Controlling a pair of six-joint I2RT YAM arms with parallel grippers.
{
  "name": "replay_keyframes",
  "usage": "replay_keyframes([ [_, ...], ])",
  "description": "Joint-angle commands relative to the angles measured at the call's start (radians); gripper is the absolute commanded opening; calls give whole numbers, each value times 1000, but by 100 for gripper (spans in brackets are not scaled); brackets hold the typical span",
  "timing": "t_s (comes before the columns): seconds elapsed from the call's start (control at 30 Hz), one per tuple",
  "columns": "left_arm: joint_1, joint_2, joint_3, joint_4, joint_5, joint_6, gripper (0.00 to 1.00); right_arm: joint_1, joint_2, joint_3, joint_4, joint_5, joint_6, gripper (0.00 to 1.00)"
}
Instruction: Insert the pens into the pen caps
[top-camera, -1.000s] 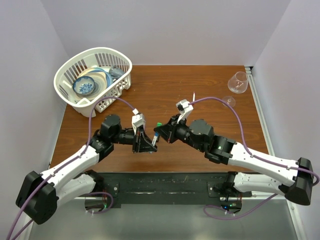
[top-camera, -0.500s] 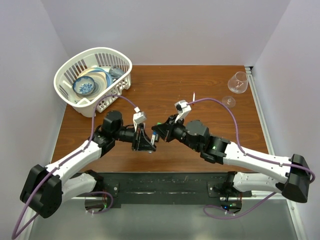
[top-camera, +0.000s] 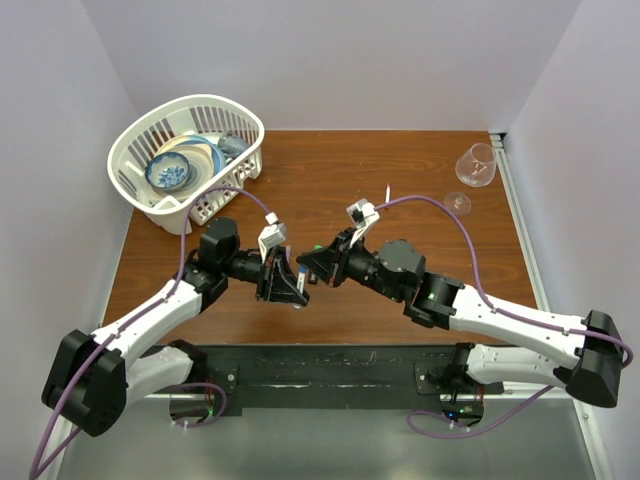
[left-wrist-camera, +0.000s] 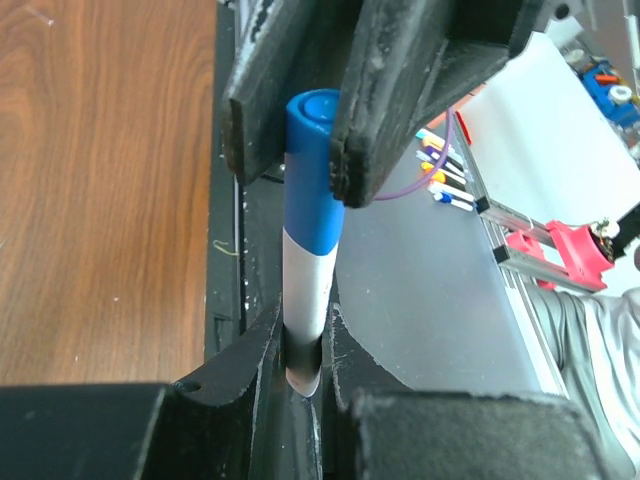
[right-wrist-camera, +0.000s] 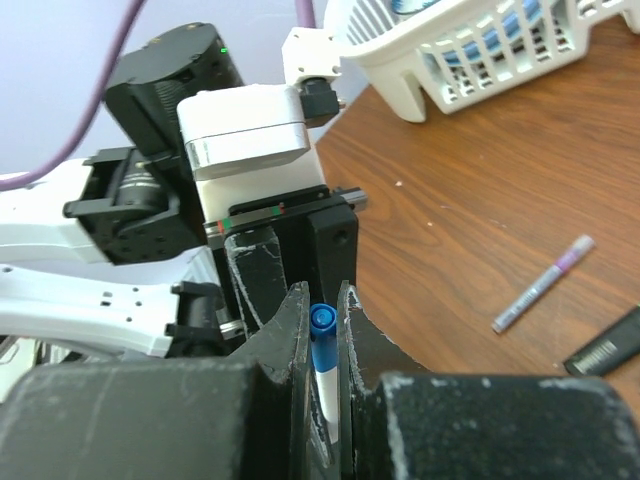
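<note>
A white pen (left-wrist-camera: 305, 285) with a blue pen cap (left-wrist-camera: 311, 165) on its far end is held between both grippers above the table's near middle. My left gripper (left-wrist-camera: 303, 335) is shut on the white barrel. My right gripper (right-wrist-camera: 322, 300) is shut on the blue pen cap (right-wrist-camera: 322, 335). From above, the left gripper (top-camera: 292, 284) and right gripper (top-camera: 308, 268) meet tip to tip and hide most of the pen. A thin purple pen (right-wrist-camera: 540, 298) and a stubby black marker (right-wrist-camera: 605, 352) lie on the wood.
A white basket (top-camera: 140, 135) holding a bowl and plates stands at the back left. A clear glass (top-camera: 477, 165) lies at the back right, and a thin white stick (top-camera: 387, 192) lies near the table's middle. The black mounting rail (top-camera: 330, 375) runs along the near edge.
My right gripper has slid left toward the left gripper. My left gripper has hardly moved, and both jaws have stayed shut.
</note>
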Motion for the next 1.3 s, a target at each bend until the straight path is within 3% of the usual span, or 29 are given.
replay_keyframes([
  [0.0,73,-34,139,378,-235,-69,0,117,60,-73,-392,-503,60,0],
  [0.1,73,-57,153,296,-265,-22,0,116,57,-20,-440,-442,62,0],
  [0.13,73,-73,154,279,-275,-9,0,116,44,-6,-443,-423,66,8],
  [0.23,73,-102,134,222,-299,18,0,114,21,83,-499,-273,62,14],
  [0.37,73,-139,90,173,-324,21,0,114,-49,241,-637,-13,30,38],
  [0.5,71,-169,58,70,-377,50,0,116,-130,318,-656,166,-18,49],
  [0.6,73,-171,67,-64,-489,86,0,114,-181,340,-670,221,-47,61],
  [0.73,74,-110,137,-304,-830,130,0,114,-238,289,-690,284,-41,71],
  [0.93,76,89,246,-553,-1142,143,0,116,-344,172,-733,344,19,76],
  [1.13,77,283,292,-618,-1229,112,0,116,-411,103,-746,362,20,76],
  [1.27,77,373,288,-602,-1210,71,2,114,-422,102,-785,385,31,76],
])
